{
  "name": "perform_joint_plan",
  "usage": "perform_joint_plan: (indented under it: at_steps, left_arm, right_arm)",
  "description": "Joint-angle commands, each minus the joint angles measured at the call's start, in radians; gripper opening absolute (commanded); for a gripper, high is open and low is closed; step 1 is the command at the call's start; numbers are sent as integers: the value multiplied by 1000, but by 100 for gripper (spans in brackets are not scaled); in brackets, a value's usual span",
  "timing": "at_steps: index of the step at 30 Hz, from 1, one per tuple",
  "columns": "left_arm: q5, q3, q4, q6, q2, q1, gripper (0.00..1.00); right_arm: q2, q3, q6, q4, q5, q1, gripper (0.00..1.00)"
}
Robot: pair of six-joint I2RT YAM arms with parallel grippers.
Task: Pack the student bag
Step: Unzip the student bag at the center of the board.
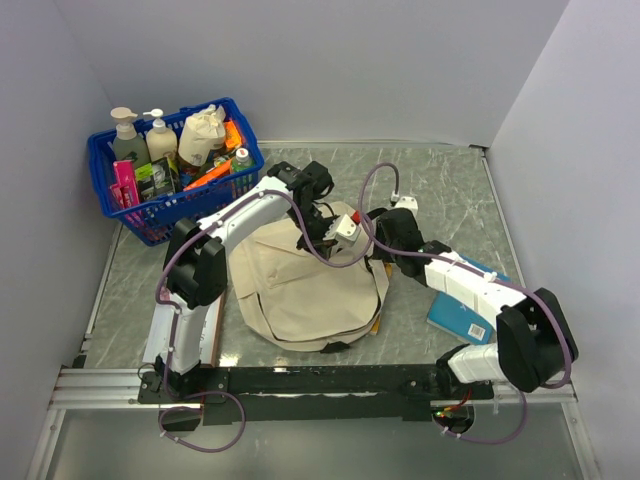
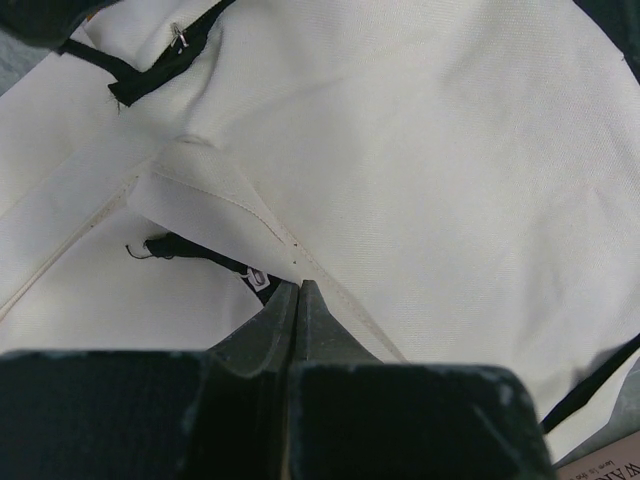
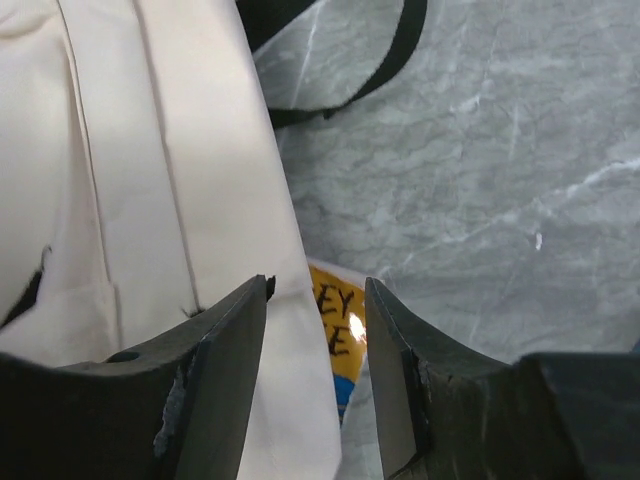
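Top view, left to right.

- Basket (image 1: 165, 215), full of bottles, sits at 10 o'clock from the bag, well apart from both grippers.
- Bag (image 1: 300, 290) lies flat mid-table (image 1: 450, 190), black trim toward 6 o'clock.
- Left gripper (image 2: 298, 290): fingers clenched tight, tips at a stitched seam fold near the bag's 12 o'clock edge. Cannot tell whether cloth is caught between them.
- Right gripper (image 3: 318, 290): fingers released, nothing gripped between them. It hovers over the bag's 3 o'clock edge, where a yellow book (image 3: 338, 320) pokes out from under the cloth.
- Blue book (image 1: 458, 318) lies at 4 o'clock from the bag, partly under the right arm.

Judgement: opening not yet visibly spread, and no book seen inside.

Risks from here:
1. If the left fingers hold only a thin fold, or none, a lift would let the cloth slip and the mouth stay flat.
2. The right fingers straddle the line between cloth and book, so closing there could take bag fabric along with the cover, or skid off the cover.
3. The yellow book is pinned under the bag, so pulling it may drag the bag against the left pinch.
4. The wrists sit close together at 12 to 1 o'clock, so contact or a cable snag is possible.
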Motion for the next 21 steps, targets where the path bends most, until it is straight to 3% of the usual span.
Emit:
perform_joint_plan:
  at_steps: [1, 4, 9, 15, 17, 21]
  left_arm:
    - [79, -4, -45, 1, -51, -5, 1]
    - [80, -16, -39, 0, -57, -7, 1]
    - [82, -22, -41, -2, -61, -7, 1]
    - [77, -25, -36, -8, -67, -10, 1]
    - [79, -22, -33, -14, -67, -8, 1]
    - [82, -13, -36, -20, -64, -11, 1]
  right_arm:
    - [39, 82, 38, -37, 49, -8, 52]
    - [41, 102, 65, -89, 84, -8, 51]
    - [-92, 54, 97, -118, 89, -8, 53]
    - [-264, -70, 4, 76, -224, 38, 48]
    - [-252, -96, -10, 128, -314, 45, 43]
    - [-162, -84, -10, 116, -347, 46, 34]
